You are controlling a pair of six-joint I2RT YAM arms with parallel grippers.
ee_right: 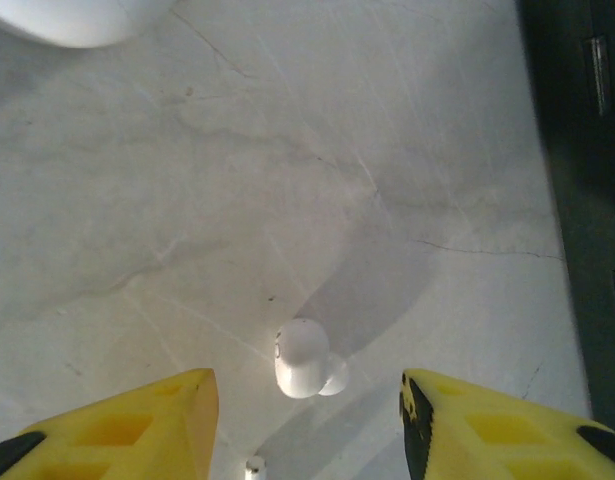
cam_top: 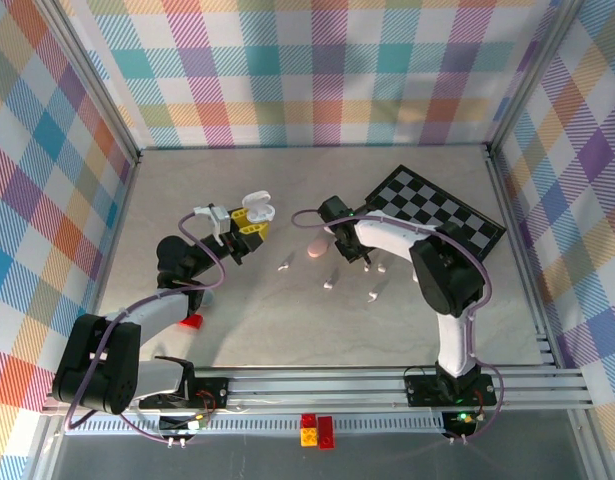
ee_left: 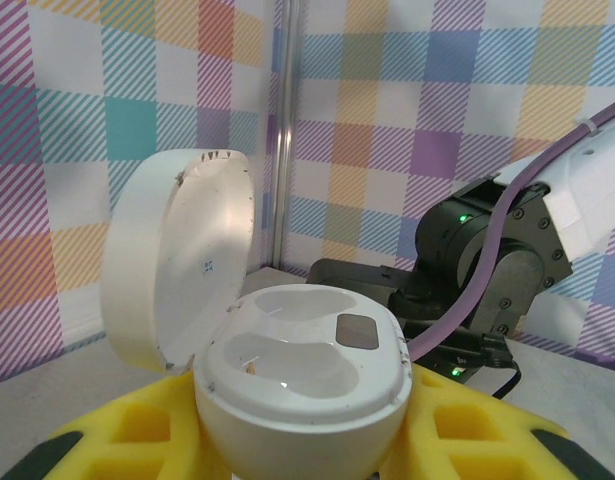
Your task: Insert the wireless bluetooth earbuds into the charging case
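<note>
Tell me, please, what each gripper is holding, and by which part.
The left gripper clamps the open charging case by its lower body. The right gripper holds nothing; an earbud lies on the table between its open fingers.

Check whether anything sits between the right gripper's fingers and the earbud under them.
Nothing visible does. In the right wrist view the earbud lies on bare table, in the gap of the open right gripper, and neither yellow finger touches it.

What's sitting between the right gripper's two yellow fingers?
One white earbud, lying on the table and touching neither finger, seen in the right wrist view.
</note>
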